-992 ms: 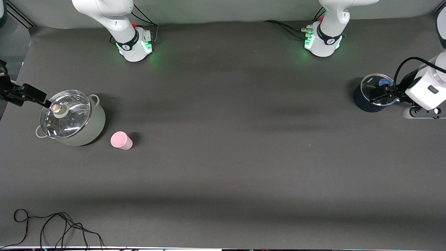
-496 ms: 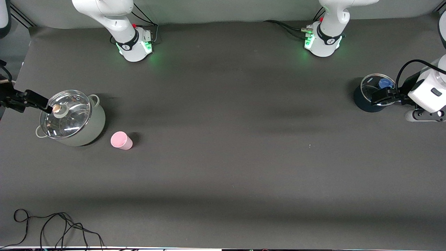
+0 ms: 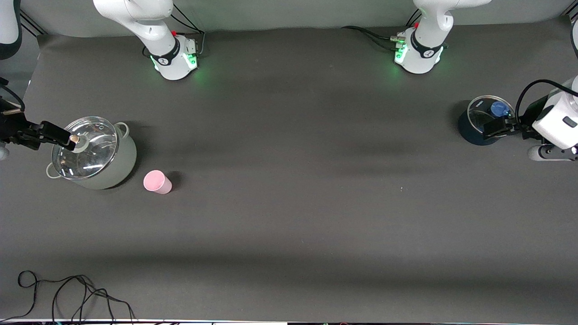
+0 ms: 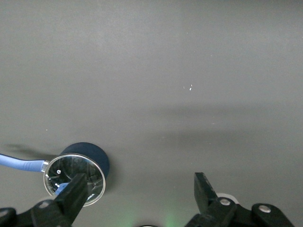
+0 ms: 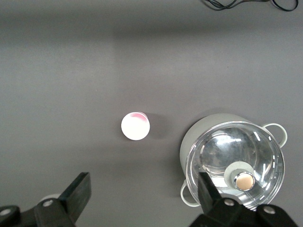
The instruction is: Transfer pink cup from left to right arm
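The pink cup (image 3: 157,182) stands on the dark table toward the right arm's end, beside a grey-green pot (image 3: 122,167) and a little nearer to the front camera. It also shows in the right wrist view (image 5: 135,126). My right gripper (image 3: 71,141) is open and empty in the air over the edge of that pot's glass lid (image 3: 86,149), apart from the cup; the right wrist view shows its jaws (image 5: 142,191) wide apart. My left gripper (image 3: 490,128) is open and empty over a dark blue pot (image 3: 469,131) at the left arm's end, with its jaws (image 4: 139,191) wide apart.
The grey-green pot (image 5: 199,137) has side handles and a knobbed glass lid (image 5: 235,164). The dark blue pot (image 4: 92,152) has a glass lid (image 4: 74,177) with a blue knob (image 3: 498,107). Black cables (image 3: 67,293) lie at the table's front corner on the right arm's end.
Both grippers have shifted a little over their pots, the right one farther in over the glass lid. The pink cup has not moved.
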`<state>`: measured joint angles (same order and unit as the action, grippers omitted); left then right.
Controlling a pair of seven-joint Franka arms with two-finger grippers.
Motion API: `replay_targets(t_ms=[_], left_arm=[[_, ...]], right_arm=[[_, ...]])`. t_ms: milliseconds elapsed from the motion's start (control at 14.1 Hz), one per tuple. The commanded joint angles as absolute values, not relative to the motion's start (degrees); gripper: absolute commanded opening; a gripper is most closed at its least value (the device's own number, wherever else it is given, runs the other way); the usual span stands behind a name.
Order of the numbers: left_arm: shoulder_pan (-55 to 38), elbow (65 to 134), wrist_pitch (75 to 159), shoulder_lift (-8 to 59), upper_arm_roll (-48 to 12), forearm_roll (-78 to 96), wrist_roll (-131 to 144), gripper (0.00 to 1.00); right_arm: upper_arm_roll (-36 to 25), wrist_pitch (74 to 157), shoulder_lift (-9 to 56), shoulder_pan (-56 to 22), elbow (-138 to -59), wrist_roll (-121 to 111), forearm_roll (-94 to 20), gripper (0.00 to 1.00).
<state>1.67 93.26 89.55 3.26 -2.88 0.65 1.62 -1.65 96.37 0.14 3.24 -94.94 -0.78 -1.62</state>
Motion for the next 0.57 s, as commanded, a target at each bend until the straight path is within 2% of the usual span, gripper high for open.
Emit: replay_targets(t_ms=[0,496], left_arm=[[1.14,91.85,89.12,4.13,-2.37,-0.09,1.23,1.00],[1.14,91.23,89.03,4.30,-2.37,-0.09,1.14,1.00]], right_arm=[[-1.93,95.10,0.53,2.90,-93.60,-1.14,-2.46,1.00],[-1.85,95.10,0.62,2.46,-93.60,-1.14,-2.46,1.00]])
